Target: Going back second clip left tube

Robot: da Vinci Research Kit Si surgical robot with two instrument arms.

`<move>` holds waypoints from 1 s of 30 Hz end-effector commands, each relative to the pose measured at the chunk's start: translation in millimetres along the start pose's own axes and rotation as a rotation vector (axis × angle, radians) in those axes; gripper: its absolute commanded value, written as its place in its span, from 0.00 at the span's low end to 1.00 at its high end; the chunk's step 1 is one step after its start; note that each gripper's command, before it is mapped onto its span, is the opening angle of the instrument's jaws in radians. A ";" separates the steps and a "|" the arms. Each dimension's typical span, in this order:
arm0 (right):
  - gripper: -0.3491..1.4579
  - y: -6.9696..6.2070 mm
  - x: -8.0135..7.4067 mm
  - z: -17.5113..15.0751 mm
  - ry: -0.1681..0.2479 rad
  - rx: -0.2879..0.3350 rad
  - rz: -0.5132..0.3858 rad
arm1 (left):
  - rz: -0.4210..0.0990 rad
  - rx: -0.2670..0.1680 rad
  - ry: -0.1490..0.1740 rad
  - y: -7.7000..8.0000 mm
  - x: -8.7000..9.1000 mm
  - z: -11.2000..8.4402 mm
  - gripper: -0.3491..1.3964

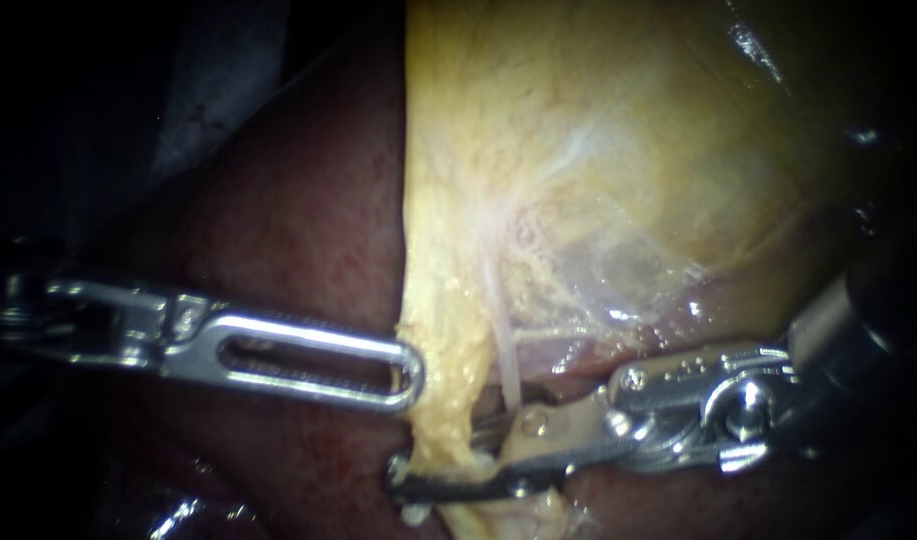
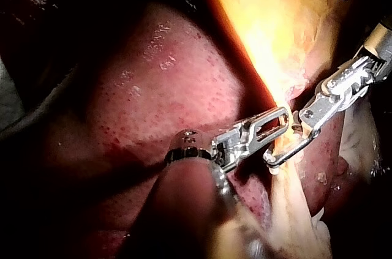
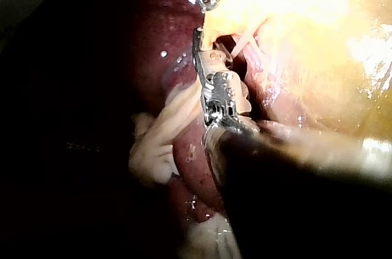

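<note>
Jaws of my right instrument [image 1: 440,458] stand apart with a gap between them, straddling the lower end of a yellow fatty strip [image 1: 438,300]; the thin pale tube [image 1: 506,362] runs down just behind the upper jaw. My left instrument [image 1: 410,378], jaws together, touches the strip's left edge over bare liver [image 1: 298,230], where room lies open. Above, the gallbladder [image 1: 598,150] crowds in

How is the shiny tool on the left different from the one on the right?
The left instrument has a long slot at its tip; the right instrument has none. The right instrument's jaws are open with the yellow strip between them; the left instrument's tip sits beside that strip. Both are shiny metal and meet at the strip.
</note>
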 end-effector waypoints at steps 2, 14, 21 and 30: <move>0.05 0.0 0.0 0.0 0.000 0.000 0.005 | 0.000 0.000 0.000 0.0 0.0 0.0 0.00; 0.16 0.0 0.0 0.1 0.004 -0.005 0.011 | 0.000 0.000 -0.001 0.0 0.0 0.1 0.00; 0.37 0.4 0.2 0.1 0.014 -0.022 0.000 | 0.000 0.000 -0.001 0.0 0.0 0.1 0.00; 0.42 0.4 0.3 0.2 0.014 -0.025 -0.023 | 0.000 0.000 -0.001 0.0 0.0 0.1 0.00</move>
